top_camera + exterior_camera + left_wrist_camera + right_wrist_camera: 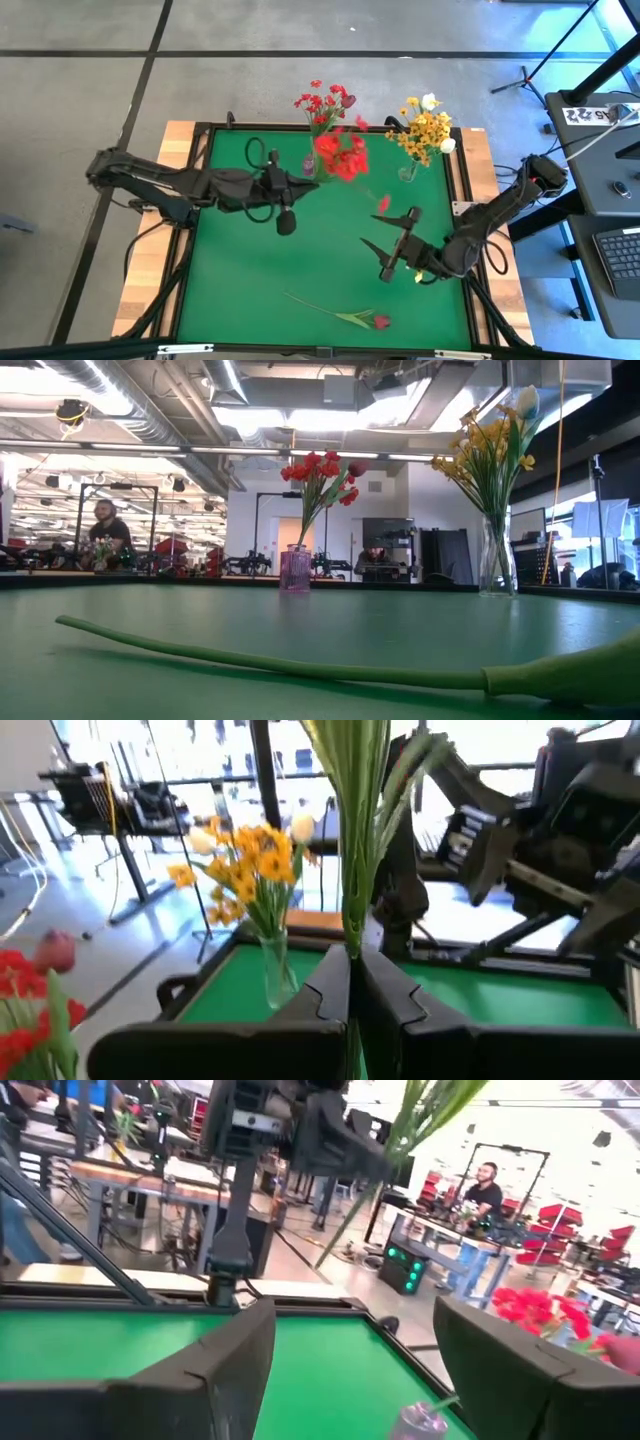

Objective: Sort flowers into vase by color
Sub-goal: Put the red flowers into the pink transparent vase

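Left gripper [300,186]: clamped shut on the green stems of a red flower bunch [341,158], held above the mat beside the purple vase [296,569].
Right gripper [392,238]: fingers spread wide, empty, above the green mat [240,270].
Yellow flowers [424,128]: standing in the clear vase [497,556].
Single red flower [345,316]: lying flat near the mat's front edge.

Grey concrete floor [90,90] crossed by dark seams, exposed ceiling ducts [120,410] and bright strip lights [300,420], a person [105,525] seated at distant benches, a dark desk [610,150] with keyboard [620,260]
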Action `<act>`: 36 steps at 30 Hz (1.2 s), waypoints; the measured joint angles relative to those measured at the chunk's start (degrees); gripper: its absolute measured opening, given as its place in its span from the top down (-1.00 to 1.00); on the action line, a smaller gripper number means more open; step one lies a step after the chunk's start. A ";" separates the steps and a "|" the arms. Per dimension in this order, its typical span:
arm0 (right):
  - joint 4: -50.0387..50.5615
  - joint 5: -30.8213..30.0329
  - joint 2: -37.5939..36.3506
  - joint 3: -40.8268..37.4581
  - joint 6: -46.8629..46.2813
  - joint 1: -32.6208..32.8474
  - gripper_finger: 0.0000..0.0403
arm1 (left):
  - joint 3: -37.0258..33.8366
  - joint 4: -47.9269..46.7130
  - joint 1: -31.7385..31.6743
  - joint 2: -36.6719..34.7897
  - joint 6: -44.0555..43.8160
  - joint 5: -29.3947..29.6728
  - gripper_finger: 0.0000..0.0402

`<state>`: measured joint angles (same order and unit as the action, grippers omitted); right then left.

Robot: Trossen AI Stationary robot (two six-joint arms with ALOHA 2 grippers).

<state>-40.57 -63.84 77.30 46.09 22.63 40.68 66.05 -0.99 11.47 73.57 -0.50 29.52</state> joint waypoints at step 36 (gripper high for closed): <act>19.65 5.55 0.85 -4.18 -31.31 -4.49 -0.34 | -32.36 58.39 -38.68 10.97 -5.98 -35.42 1.00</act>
<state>-20.93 -58.30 78.15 41.91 -8.68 36.19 33.69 57.40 -27.21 84.54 -6.47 -5.90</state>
